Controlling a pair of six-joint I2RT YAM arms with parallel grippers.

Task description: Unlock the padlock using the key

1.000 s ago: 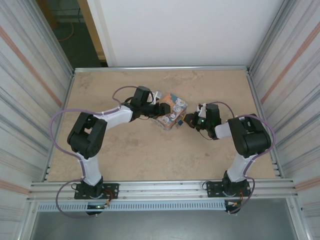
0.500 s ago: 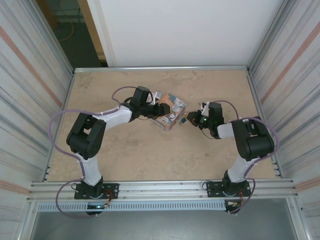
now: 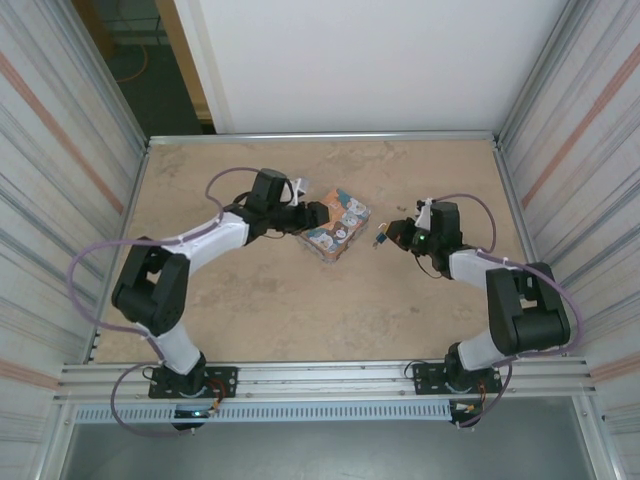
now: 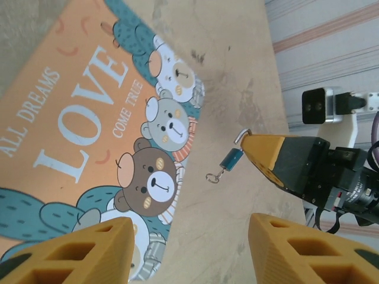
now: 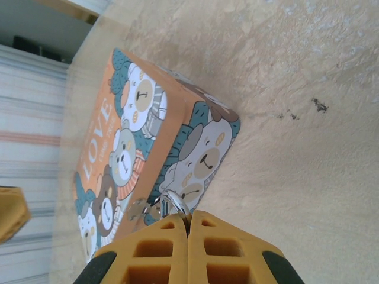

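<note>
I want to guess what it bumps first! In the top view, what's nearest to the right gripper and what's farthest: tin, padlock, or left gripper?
From the right gripper:
1. The padlock: pinched at its fingertips.
2. The tin: to its left, mid-table.
3. The left gripper: farthest, at the tin's left edge.

You've got one tin (image 3: pixel 337 222), one padlock (image 4: pixel 232 158), and one small silvery piece (image 4: pixel 212 176) dangling off it, too small to name. Two arms, two grippers: left gripper (image 3: pixel 312 215), right gripper (image 3: pixel 386 237). One table (image 3: pixel 300 300).
</note>
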